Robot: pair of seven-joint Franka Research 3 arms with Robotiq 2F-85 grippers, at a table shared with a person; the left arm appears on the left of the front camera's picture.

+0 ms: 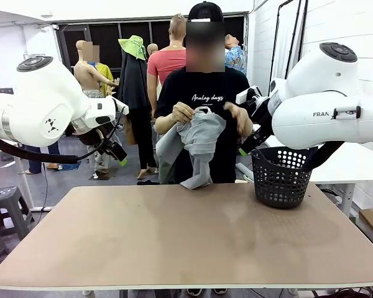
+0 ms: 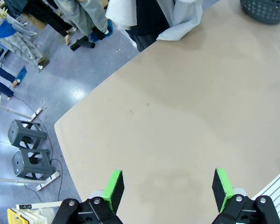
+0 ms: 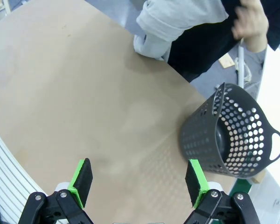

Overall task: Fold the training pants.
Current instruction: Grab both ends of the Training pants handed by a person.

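Note:
A person at the far side of the table holds the light grey training pants (image 1: 196, 144) bunched in one hand, up at chest height, with a leg hanging down to the table's far edge. The pants also show at the top of the left wrist view (image 2: 184, 21) and the right wrist view (image 3: 177, 21). My left gripper (image 1: 116, 153) hangs raised at the left, well clear of the pants. Its jaws stand open over bare tabletop (image 2: 167, 189). My right gripper (image 1: 252, 139) is raised at the right near the basket, open as well (image 3: 139, 183), with nothing between the fingers.
A dark perforated basket (image 1: 281, 176) stands at the table's far right corner. The brown tabletop (image 1: 186, 236) stretches bare in front of it. Grey stools (image 2: 28, 149) stand on the floor off the table's left edge. A white table (image 1: 354, 164) adjoins at the right.

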